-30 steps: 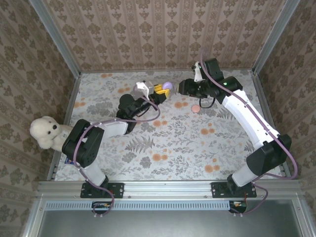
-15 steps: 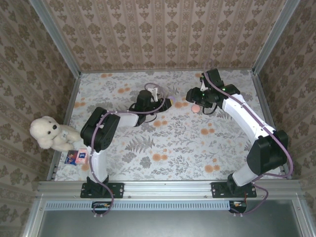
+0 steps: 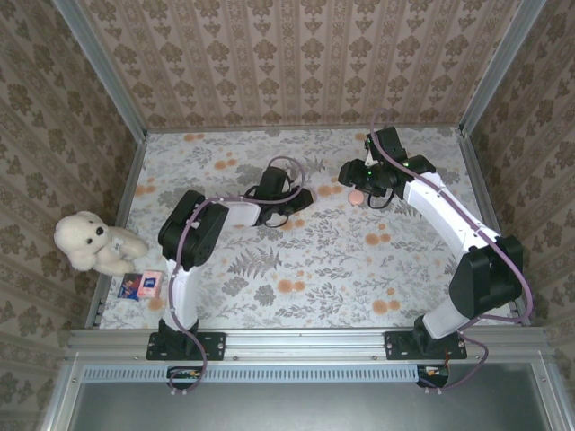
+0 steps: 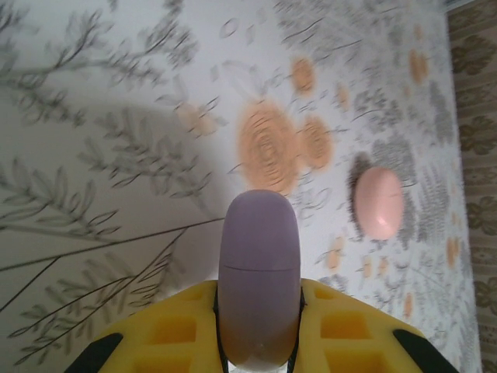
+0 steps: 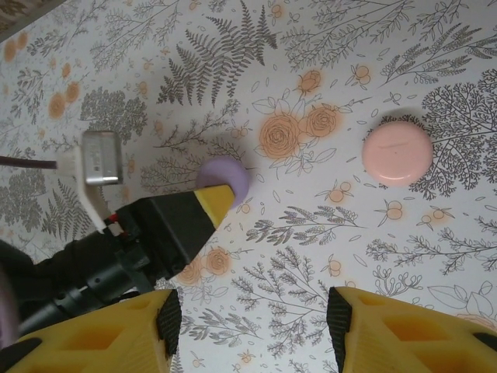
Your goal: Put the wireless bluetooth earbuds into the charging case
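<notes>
Overhead: left gripper (image 3: 305,194) low over the floral table (image 3: 269,287); right gripper (image 3: 349,175) just beside a pink case (image 3: 356,197); teddy bear (image 3: 90,242) at the left edge.
Left wrist: yellow fingers (image 4: 342,334) clenched on a lavender case (image 4: 258,287) (seam line visible); pink case lies apart, ahead and to the right.
Right wrist: right fingers (image 5: 404,326) spread, nothing between them; lavender case sits at the left gripper's tip, pink case on the table well to its right.

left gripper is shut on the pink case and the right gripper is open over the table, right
No: the left gripper is shut on the purple case, as the left wrist view shows; the pink case lies on the table. The right gripper is open over the table.
</notes>
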Available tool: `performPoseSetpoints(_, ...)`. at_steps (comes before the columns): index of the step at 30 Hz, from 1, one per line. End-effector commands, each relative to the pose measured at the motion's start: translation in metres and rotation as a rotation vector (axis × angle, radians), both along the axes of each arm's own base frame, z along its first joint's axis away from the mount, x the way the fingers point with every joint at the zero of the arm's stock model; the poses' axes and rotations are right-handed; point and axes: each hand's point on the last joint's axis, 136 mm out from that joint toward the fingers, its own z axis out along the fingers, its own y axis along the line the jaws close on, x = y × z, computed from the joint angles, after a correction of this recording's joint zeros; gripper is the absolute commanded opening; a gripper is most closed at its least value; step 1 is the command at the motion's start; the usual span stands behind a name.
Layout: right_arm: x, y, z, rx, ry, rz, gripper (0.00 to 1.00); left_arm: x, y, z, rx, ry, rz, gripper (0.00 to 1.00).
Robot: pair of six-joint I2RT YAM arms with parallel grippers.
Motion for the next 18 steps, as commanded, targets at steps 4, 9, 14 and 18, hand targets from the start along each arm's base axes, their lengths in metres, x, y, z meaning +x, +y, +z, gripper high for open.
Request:
performPoseSetpoints(4,0.003,-0.006,0.014,-0.002,-0.039,-0.025,0.57,0.000,0.003,-0.004,0.032,0.026,0.019,0.21)
performPoseSetpoints(9,0.003,-0.005,0.022,0.004,-0.051,-0.022,0.58,-0.001,0.014,0.002,0.074,0.009,0.030,0.65)
performPoseSetpoints(14,0.002,-0.006,0.036,0.020,-0.068,-0.019,0.60,-0.003,0.037,0.012,0.117,-0.006,0.054,1.00)
performPoseSetpoints(18,0.000,-0.013,0.048,0.005,-0.092,-0.035,0.74,-0.001,0.068,0.036,0.162,-0.047,0.097,1.00)
